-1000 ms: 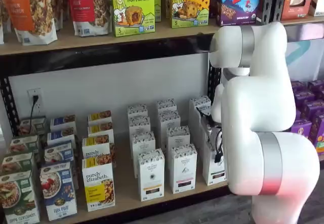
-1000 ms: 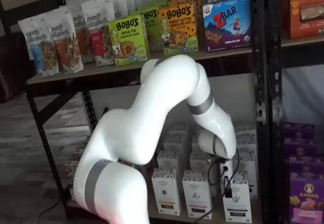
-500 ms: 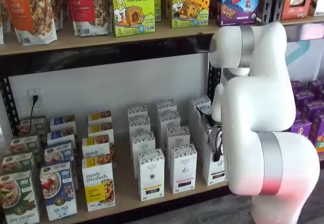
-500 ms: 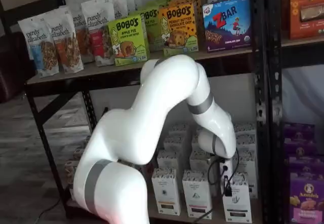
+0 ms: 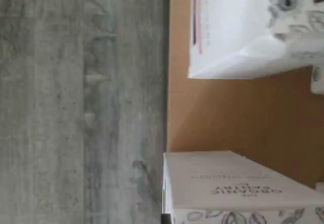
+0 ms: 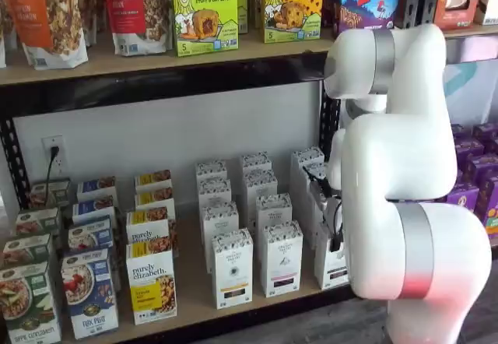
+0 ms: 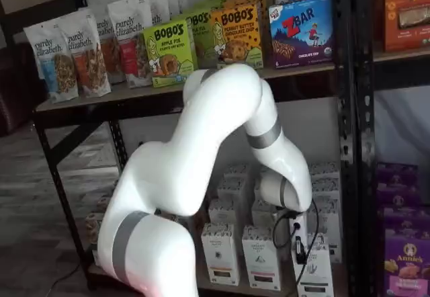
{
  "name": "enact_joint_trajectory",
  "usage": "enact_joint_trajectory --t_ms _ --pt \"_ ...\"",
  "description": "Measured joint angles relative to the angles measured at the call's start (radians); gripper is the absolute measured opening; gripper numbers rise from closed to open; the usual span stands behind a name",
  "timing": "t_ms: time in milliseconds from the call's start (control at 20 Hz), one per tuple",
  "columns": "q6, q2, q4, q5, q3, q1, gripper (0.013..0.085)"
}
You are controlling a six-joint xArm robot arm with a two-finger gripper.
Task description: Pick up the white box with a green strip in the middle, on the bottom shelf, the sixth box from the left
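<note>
The white box [image 6: 330, 260] at the bottom shelf's [image 6: 191, 289] right end is white, with a black-and-white patterned top band and a dark strip low on its face. The shelf board is light tan. The arm [image 6: 405, 173] is white with grey bands.

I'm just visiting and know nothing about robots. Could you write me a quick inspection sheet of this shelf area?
Surface: bottom shelf, tan board, crowded with cartons.
Job's things: white box, upright at the front of the right-hand row.
Clutter: matching white cartons in rows; granola boxes further left.
Pincer: pincer at the white box's top, shut on it; fingers mostly hidden.
Cables: black cable loops beside the wrist; a plug sits in the wall outlet.
Surroundings: snack boxes on the shelf above; purple boxes in the next rack; grey wood floor.
</note>
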Motion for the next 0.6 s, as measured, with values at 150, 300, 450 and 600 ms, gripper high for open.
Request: enact_joint_trajectory --t_ms 150,300,450,600 --pt "0.04 -0.051 -0.042 -0.029 0.093 0.0 0.053" --pt "0.059 -0.101 -0.056 -0.063 0.184 0.007 0.053" --pt "0.023 -0.16 -0.001 -0.088 0.276 0.025 0.053" --pt "-0.003 -0.23 0.043 -0.122 0.376 0.042 0.053"
